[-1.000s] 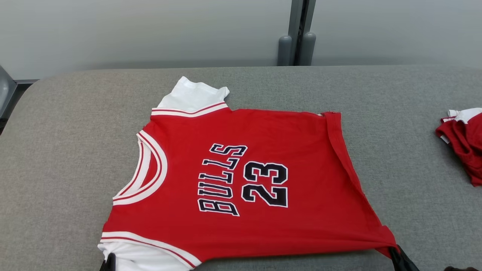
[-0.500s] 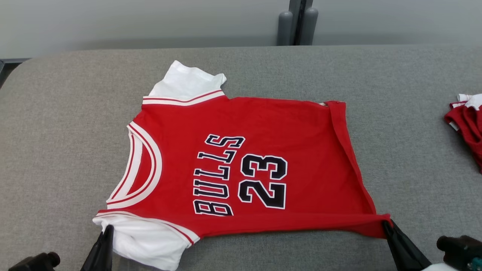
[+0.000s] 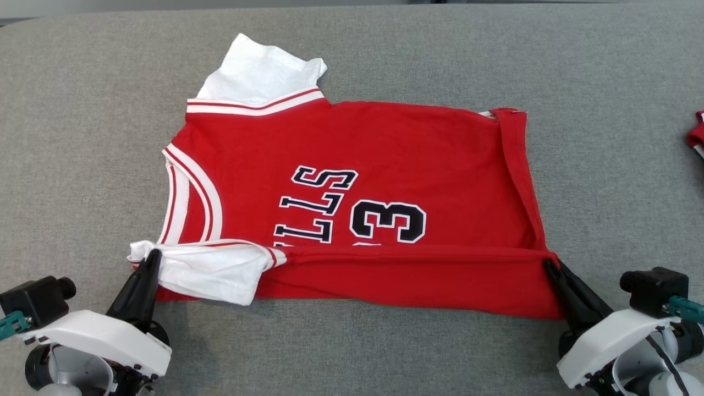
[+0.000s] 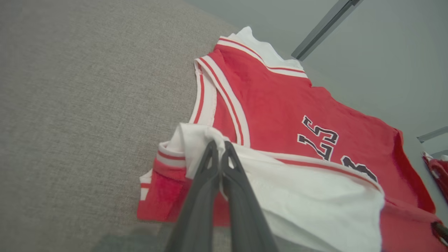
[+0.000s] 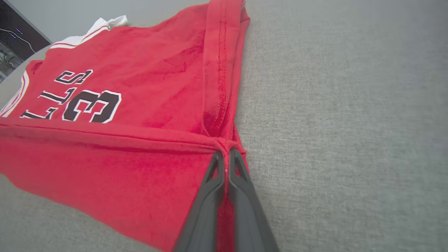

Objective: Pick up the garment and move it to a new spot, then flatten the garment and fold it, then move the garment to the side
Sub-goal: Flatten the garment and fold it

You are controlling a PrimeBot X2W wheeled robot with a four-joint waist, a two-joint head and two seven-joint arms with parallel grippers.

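Note:
The garment (image 3: pixel 385 148) is a red basketball jersey with white sleeves and black lettering, spread on the grey table (image 3: pixel 82 137), neck to the left. Its near long edge is lifted and turned over onto the body, hiding part of the lettering. My left gripper (image 3: pixel 153 254) is shut on the near white sleeve (image 4: pixel 196 140), seen close up in the left wrist view (image 4: pixel 218 143). My right gripper (image 3: pixel 550 263) is shut on the near hem corner, where the red cloth (image 5: pixel 105 168) bunches at the fingertips (image 5: pixel 225 152).
Another red and white piece of cloth (image 3: pixel 696 135) lies at the table's right edge, also visible in the left wrist view (image 4: pixel 437 171). Bare grey tabletop surrounds the jersey on the left, right and near sides. A pale wall (image 4: pixel 385 52) stands behind the table.
The head view has tilted down. Both grippers have carried the jersey's near edge away from me, so it now folds over the lower lettering.

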